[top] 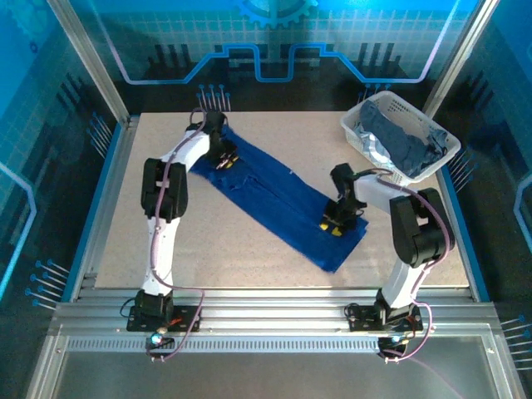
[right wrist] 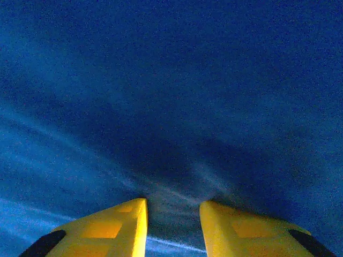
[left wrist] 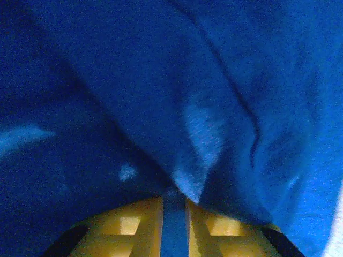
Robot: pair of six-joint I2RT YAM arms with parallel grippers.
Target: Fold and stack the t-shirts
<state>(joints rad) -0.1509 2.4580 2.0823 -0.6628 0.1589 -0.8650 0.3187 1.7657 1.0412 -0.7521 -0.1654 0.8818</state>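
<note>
From above, a royal blue t-shirt (top: 274, 195) lies as a long, narrow strip running diagonally across the pale surface (top: 249, 258), from far left to near right. The left gripper (top: 226, 160) is down on the strip's far end, and the right gripper (top: 332, 224) is on the cloth close to its near end. Their jaws are too small here to judge. At the far right corner stands a white lattice basket (top: 366, 150), tilted to the surface's edges, with grey-blue t-shirts (top: 403, 137) heaped inside. Their number cannot be told. Any print on the blue shirt is hidden or too faint to make out.

At the left wrist, the left gripper (left wrist: 174, 206) has its jaws drawn almost together. Its yellow fingers (left wrist: 136, 225) are parted by a thin slot that shows blue fabric, but they are not pinching the shirt. Cloth billows above them in folds. A few pale patches on it are too blurred to read.

At the right wrist, the right gripper (right wrist: 172, 206) has its jaws partly closed. The gap between its yellow fingers (right wrist: 118, 225) is wider, and the blue shirt shows through it. Creases run across the cloth. The fingers' lower parts are cut off by the frame.
</note>
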